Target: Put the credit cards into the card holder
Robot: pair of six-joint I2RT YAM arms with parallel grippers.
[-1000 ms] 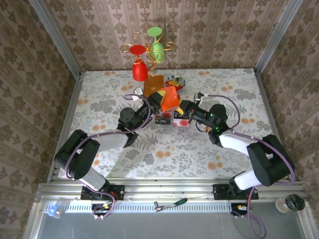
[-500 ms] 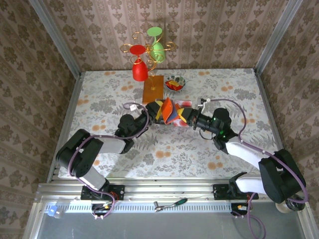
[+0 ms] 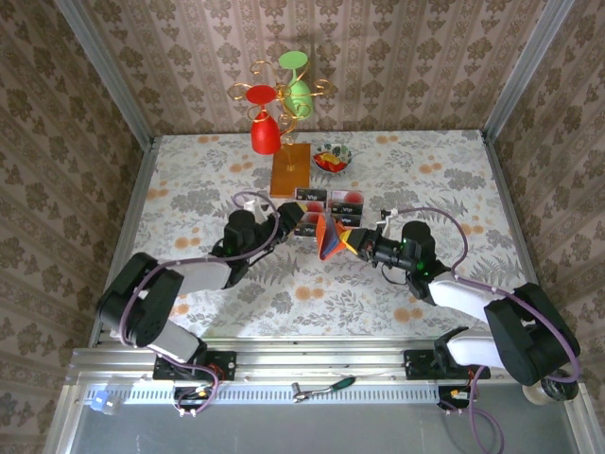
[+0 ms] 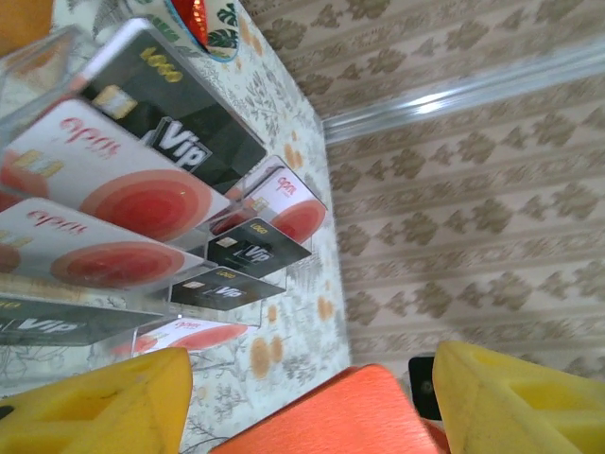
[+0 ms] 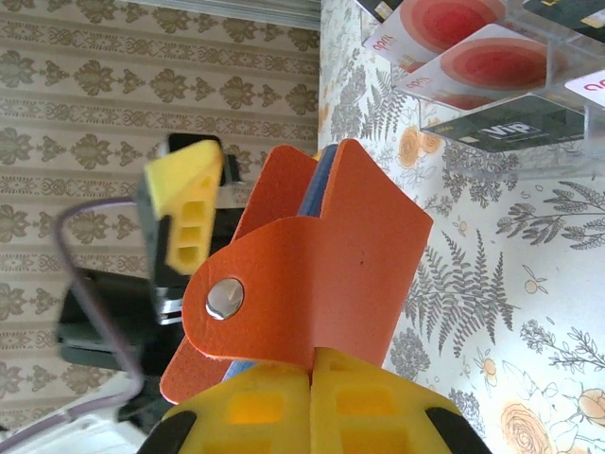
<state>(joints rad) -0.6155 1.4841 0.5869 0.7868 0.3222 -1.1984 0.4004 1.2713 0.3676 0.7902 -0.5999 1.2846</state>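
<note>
Floral-print cloth covers the whole tabletop point(image 3: 236, 293), with patterned wallpaper on the walls around it. Both arms reach in toward the middle.

The left tool point(image 3: 296, 219) is released. In its wrist view the yellow fingers point(image 4: 510, 397) stand wide apart with nothing pinched between them, just the orange case showing past the gap. The right tool point(image 3: 352, 244) is clenched on the card holder point(image 5: 321, 274), gripping it by its lower edge, pads pressed together right on the leather.

At the back of the tabletop there's a gold wire stand on a wooden base point(image 3: 291, 168) with a red glass point(image 3: 265, 132) and a green glass point(image 3: 298, 93) hung upside down, and a small bowl point(image 3: 331, 156) just beside the base.

The clear plastic tray point(image 5: 492, 156) sits between the stand and the tools. The card holder is just in front of it, lifted off the cloth and tilted, flaps splayed open so you can see a blue lining inside.

The credit cards point(image 4: 175, 113) all sit in the tray's slots: black "Vip" ones and pale ones with red blotches, leaning at an angle.

Tiny detail: a round metal snap point(image 5: 224, 296) on the holder's flap.
</note>
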